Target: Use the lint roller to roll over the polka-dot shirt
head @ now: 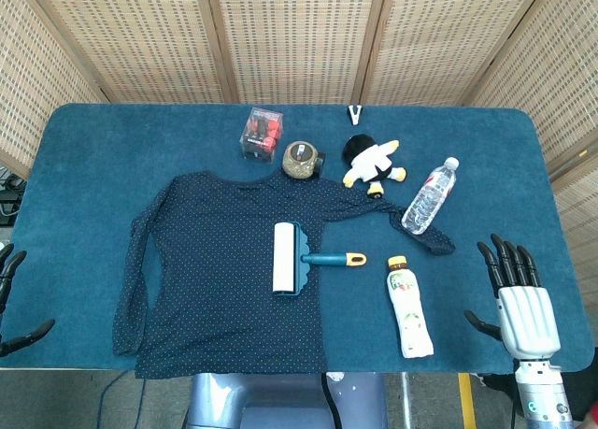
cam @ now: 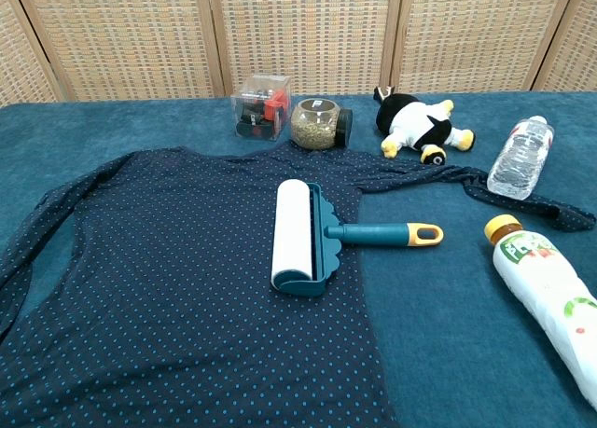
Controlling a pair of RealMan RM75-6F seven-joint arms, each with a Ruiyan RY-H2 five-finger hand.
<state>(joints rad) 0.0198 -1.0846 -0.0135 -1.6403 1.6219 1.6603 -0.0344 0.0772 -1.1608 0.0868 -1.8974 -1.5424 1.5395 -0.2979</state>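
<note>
A dark navy polka-dot shirt [head: 215, 279] [cam: 159, 297] lies spread flat on the blue table, one sleeve stretching right. The lint roller [head: 299, 258] [cam: 312, 237], white roll with a teal frame and a yellow-tipped handle pointing right, rests on the shirt's right side. My right hand [head: 519, 303] hovers open at the table's right front edge, well right of the roller, fingers spread and empty. Only the fingertips of my left hand [head: 11, 303] show at the far left edge, apart and holding nothing. Neither hand appears in the chest view.
A juice bottle [head: 408, 307] [cam: 550, 297] lies right of the roller handle. A clear water bottle [head: 430, 195] [cam: 520, 158], plush penguin [head: 372, 163] [cam: 417, 125], glass jar [head: 301, 160] [cam: 317, 123] and clear box [head: 262, 133] [cam: 261, 106] sit behind the shirt. A wicker screen stands behind the table.
</note>
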